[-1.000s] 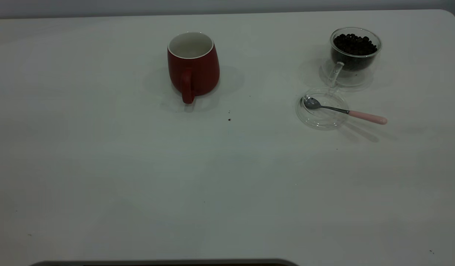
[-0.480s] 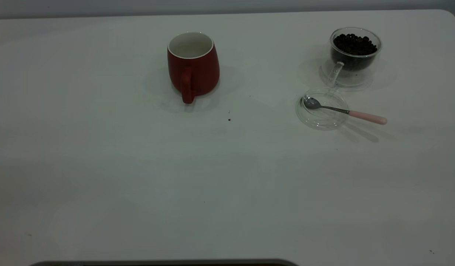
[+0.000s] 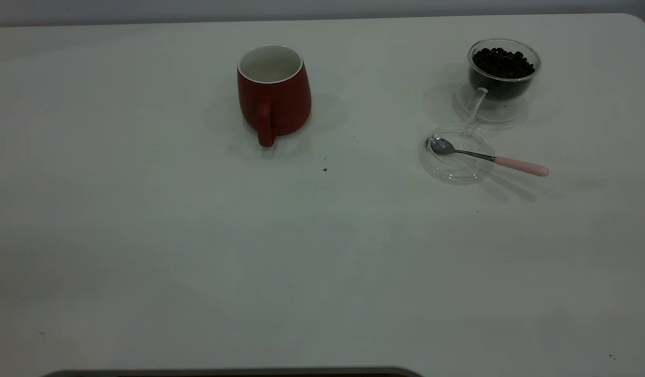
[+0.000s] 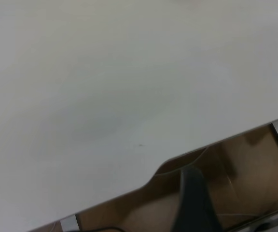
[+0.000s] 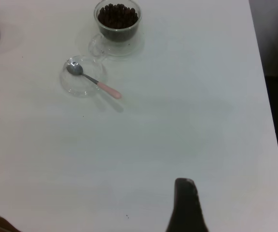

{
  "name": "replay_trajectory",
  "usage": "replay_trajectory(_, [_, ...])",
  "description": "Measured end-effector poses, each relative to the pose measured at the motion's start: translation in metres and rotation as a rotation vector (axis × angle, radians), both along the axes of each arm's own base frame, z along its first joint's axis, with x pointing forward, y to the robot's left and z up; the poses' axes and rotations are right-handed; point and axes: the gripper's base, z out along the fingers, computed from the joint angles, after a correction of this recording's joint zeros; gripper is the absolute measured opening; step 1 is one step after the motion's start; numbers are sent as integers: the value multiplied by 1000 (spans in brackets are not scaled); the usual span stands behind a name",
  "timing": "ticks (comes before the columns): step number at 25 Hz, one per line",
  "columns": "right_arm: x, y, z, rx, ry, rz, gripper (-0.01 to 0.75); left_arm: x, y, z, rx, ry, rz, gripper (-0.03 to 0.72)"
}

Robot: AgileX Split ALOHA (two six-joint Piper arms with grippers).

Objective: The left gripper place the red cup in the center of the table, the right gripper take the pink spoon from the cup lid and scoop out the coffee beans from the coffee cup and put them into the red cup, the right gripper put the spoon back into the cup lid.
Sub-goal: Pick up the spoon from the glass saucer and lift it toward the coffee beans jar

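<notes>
Red cup (image 3: 274,94): glossy dark red, white inside, upright on the tabletop (image 3: 196,251) toward the far side, handle facing the camera; nothing in it that shows.
Coffee cup (image 3: 503,78): clear glass, upright at far right, well apart from the red cup.
Coffee beans (image 3: 503,63): dark heap filling the coffee cup.
Cup lid (image 3: 455,154): clear disc, flat, just in front of the coffee cup.
Pink spoon (image 3: 487,157): bowl in the lid, handle reaching out over the rim to the right.
Left tool (image 4: 194,203): one dark finger by the tabletop edge; apart or together, cannot tell.
Right tool (image 5: 187,208): one dark finger above bare tabletop, well apart from the spoon; spread cannot be told.
</notes>
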Motion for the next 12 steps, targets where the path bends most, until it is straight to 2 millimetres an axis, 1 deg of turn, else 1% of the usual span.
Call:
replay_trajectory(5, [0,0,0,0,0,0,585,0,0,0,2,-3,19,569])
replay_trajectory(9, [0,0,0,5,0,3,585,-1,0,0,2,-8,144,569])
replay_trajectory(12, [0,0,0,5,0,3,585,-6,1,0,-7,-47,231,569])
